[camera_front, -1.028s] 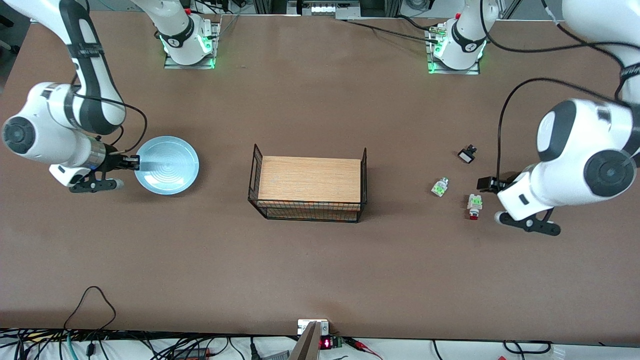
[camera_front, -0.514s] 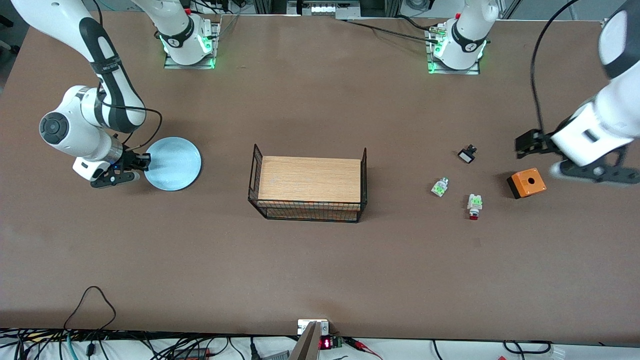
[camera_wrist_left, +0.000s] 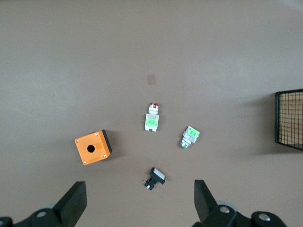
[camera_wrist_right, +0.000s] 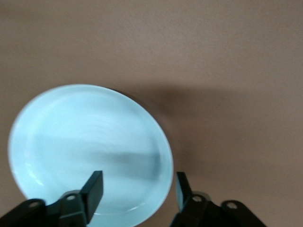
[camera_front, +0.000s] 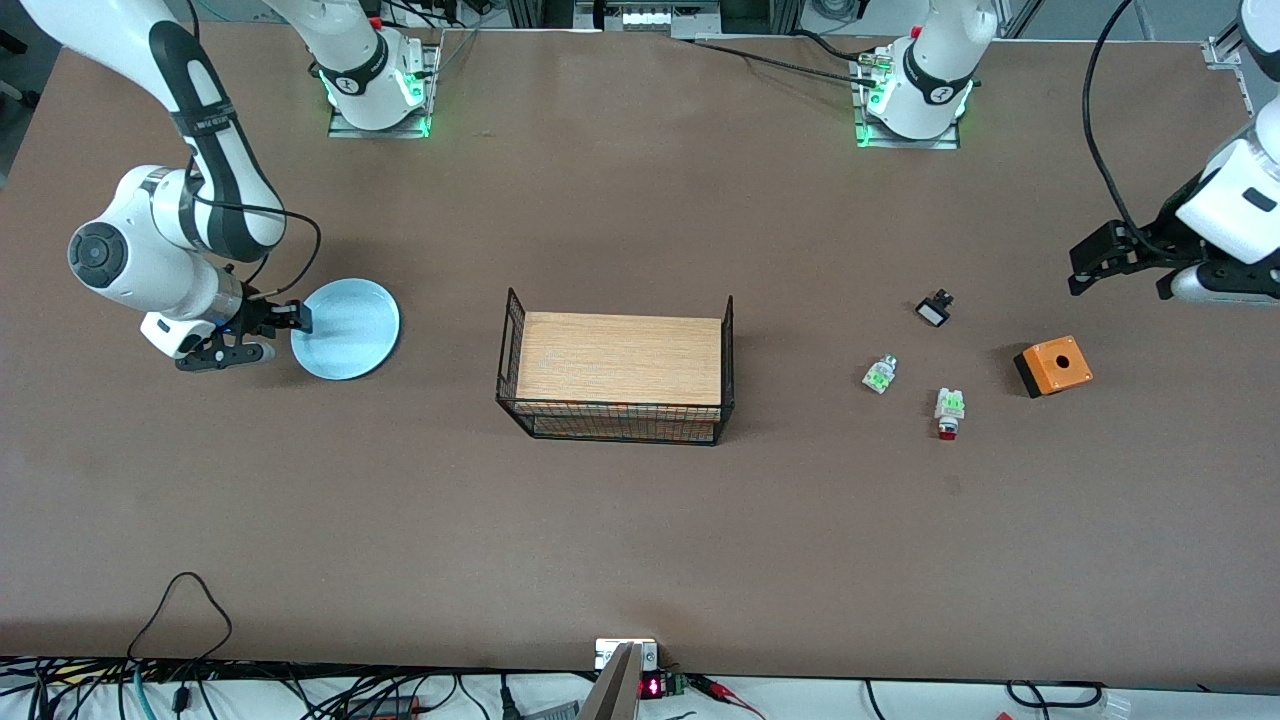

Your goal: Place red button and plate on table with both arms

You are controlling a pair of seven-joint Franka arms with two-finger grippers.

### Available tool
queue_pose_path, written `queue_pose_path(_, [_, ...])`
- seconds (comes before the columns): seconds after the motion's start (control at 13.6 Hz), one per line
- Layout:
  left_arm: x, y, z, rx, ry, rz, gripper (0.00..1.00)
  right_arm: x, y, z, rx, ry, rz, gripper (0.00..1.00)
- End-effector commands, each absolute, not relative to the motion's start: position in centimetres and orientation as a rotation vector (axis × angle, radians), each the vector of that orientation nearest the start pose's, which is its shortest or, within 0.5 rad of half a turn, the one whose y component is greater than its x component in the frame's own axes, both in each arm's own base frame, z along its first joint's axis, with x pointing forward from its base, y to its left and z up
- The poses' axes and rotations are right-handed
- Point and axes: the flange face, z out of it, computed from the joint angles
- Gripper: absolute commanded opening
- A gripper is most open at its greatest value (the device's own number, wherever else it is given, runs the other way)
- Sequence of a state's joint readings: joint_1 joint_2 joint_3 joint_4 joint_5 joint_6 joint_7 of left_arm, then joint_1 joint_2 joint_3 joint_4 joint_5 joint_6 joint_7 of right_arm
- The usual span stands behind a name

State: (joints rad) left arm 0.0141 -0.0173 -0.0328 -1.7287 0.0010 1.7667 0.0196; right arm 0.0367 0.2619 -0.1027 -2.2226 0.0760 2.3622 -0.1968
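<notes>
The pale-blue plate (camera_front: 350,328) lies on the brown table (camera_front: 640,540) toward the right arm's end. My right gripper (camera_front: 297,318) is open at its rim. In the right wrist view (camera_wrist_right: 137,189) one finger is over the plate (camera_wrist_right: 85,137) and the other is outside the rim. The red button (camera_front: 947,412) lies on the table toward the left arm's end and also shows in the left wrist view (camera_wrist_left: 152,118). My left gripper (camera_front: 1090,262) is open and empty, up in the air (camera_wrist_left: 139,204), well away from the button.
A black wire basket with a wooden bottom (camera_front: 618,372) stands mid-table. Near the red button lie a white-green piece (camera_front: 879,374), a small black-and-white part (camera_front: 934,309) and an orange box with a hole (camera_front: 1052,366). Cables run along the table's near edge.
My left arm has risen and drawn back from beside the red button toward its end of the table, uncovering the orange box. The plate now looks smaller and lower; my right gripper stands open at its rim.
</notes>
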Motion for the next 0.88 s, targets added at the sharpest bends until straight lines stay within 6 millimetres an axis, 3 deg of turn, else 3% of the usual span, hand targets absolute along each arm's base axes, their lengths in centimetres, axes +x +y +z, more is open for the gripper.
queue_pose_path(0.0, [54.8,-1.5,58.9,-3.15,0.058,-0.058,1.0,54.9,-0.5,27.1,-3.088,-0.017,0.15,1.0])
queue_pose_path(0.15, [54.8,-2.6,59.5,-3.145,0.088,-0.075,1.0,56.1,1.7,29.5,-3.087,-0.03,0.141,1.0])
queue_pose_path(0.37, [54.2,-3.9,59.6,-3.143,0.127,-0.005,1.0,59.2,3.7,37.8,-3.076,0.033,0.242,1.0])
queue_pose_path(0.66, [54.2,-4.5,59.8,-3.143,0.141,0.003,1.0,60.6,3.6,47.9,-3.085,0.015,0.323,1.0])
queue_pose_path(0.81, [54.2,-4.6,59.9,-3.145,0.143,0.005,1.0,61.1,2.8,52.1,-3.149,-0.01,0.265,1.0])
